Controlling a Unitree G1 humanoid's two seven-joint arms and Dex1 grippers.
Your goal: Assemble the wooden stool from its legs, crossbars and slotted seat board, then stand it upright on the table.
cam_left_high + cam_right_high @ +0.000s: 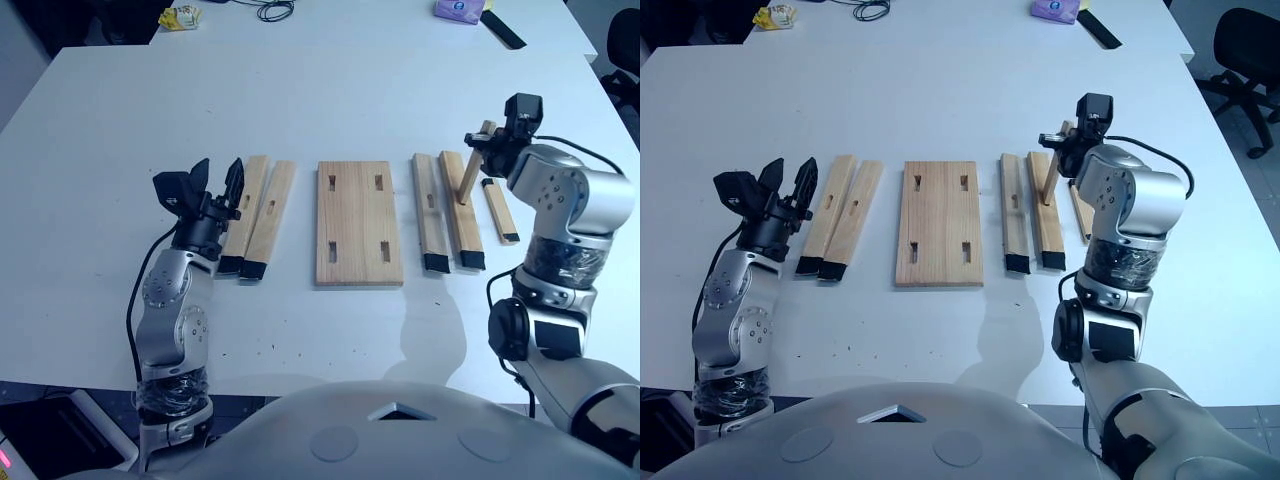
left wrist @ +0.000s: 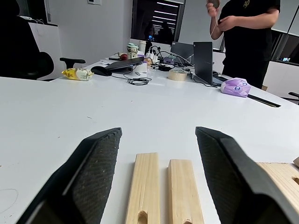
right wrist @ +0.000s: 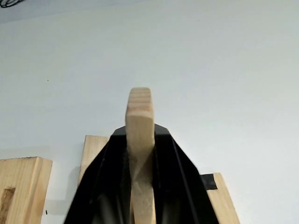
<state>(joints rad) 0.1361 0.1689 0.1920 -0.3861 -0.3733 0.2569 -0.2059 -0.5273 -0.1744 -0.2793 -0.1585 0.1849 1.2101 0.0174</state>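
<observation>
Key relation: the right gripper (image 1: 482,141) holds a crossbar (image 1: 472,165) by its upper end. The bar's lower end comes down on the slotted face of the outer right leg (image 1: 462,210), about where its slot is. I cannot tell whether the end has entered the slot.
Crossbar axis: steeply tilted, top leaning toward the table's right edge and far edge, bottom toward the leg.
Right gripper state: fingers clamped on the crossbar, one on each flat side.
Left gripper state: the left gripper (image 1: 220,172) has its fingers about half open and grips nothing. It is raised over the table, just to the left of the left pair of legs (image 1: 258,215).
Leg axes: all four lie flat, running from near edge to far edge, black-capped ends toward the near edge and slots facing up.
Seat board: the seat board (image 1: 359,223) lies flat mid-table (image 1: 300,100) between the two pairs, its four slots up.
Inner right leg: the inner right leg (image 1: 430,212) lies just beside the outer one, toward the board.
Spare crossbar: the second crossbar (image 1: 500,212) lies flat just right of the outer right leg.
Nearer arm: right for the right legs and crossbars, left for the left pair.
Room: open surface toward the far edge and behind the left gripper; on the right, the spare crossbar crowds the leg.
Next-move judgement: bring the bar more upright over the slot and press down. The leg is loose and may slide.
</observation>
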